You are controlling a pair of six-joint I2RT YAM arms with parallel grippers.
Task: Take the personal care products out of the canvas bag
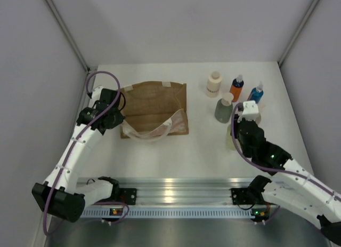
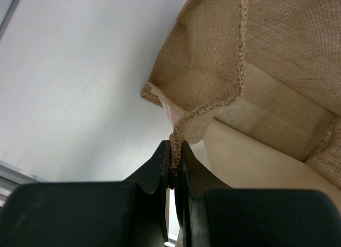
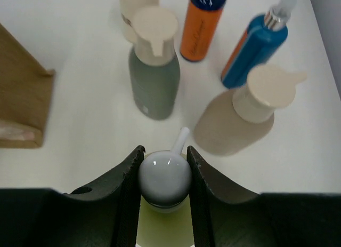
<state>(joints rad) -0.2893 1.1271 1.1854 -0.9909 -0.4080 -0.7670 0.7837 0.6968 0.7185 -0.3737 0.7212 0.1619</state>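
Observation:
The canvas bag point(image 1: 154, 105) lies on the table at centre left, its cream handles toward me. My left gripper point(image 1: 120, 118) is shut on the braided edge seam at the bag's left corner, as the left wrist view shows point(image 2: 175, 159); the bag's mouth point(image 2: 202, 71) looks empty there. My right gripper point(image 3: 164, 164) is shut on the white nozzle cap of the yellow-green bottle point(image 3: 164, 220), upright at the right of the table point(image 1: 230, 137). Beyond it stand the grey-green point(image 3: 154, 79), beige point(image 3: 234, 124), orange point(image 3: 201, 28), blue point(image 3: 254, 44) and cream point(image 3: 137, 4) bottles.
The five standing bottles cluster at the back right: cream point(image 1: 213, 84), orange point(image 1: 236, 88), blue point(image 1: 256, 92), grey-green point(image 1: 224, 109); the beige one is mostly hidden under my right wrist. Grey walls close in the table on three sides. A metal rail point(image 1: 170, 196) runs along the near edge.

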